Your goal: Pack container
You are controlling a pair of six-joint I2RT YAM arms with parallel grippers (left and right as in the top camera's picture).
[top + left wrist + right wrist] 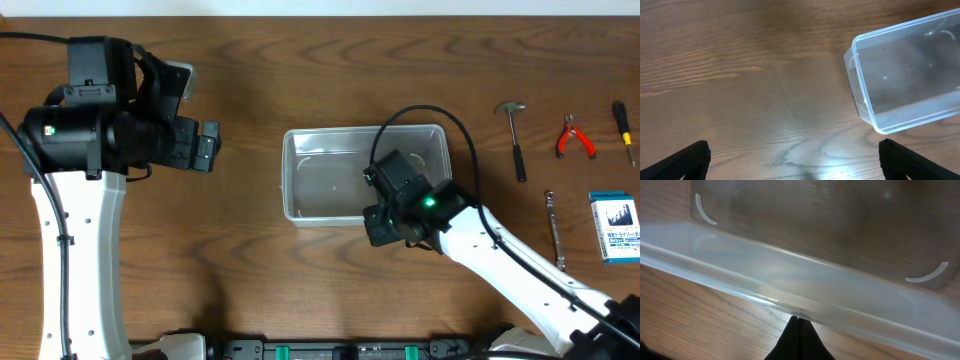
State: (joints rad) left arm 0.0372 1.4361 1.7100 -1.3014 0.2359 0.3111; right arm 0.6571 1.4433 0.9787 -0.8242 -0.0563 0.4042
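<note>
The container (290, 175) is a clear plastic bin with nothing visible inside, at the table's middle. It also shows at the upper right of the left wrist view (905, 75), and its near wall and rim fill the right wrist view (790, 275). My right gripper (392, 215) is shut, and its joined fingertips (798, 319) touch the outside of the container's near rim, with nothing between them. My left gripper (207, 147) is open and empty at the far left, above bare wood (795, 160), well apart from the container.
At the right of the table lie a hammer (515, 138), red-handled pliers (574, 137), a screwdriver (624, 130), a thin wrench (554, 230) and a small blue-and-white box (613, 226).
</note>
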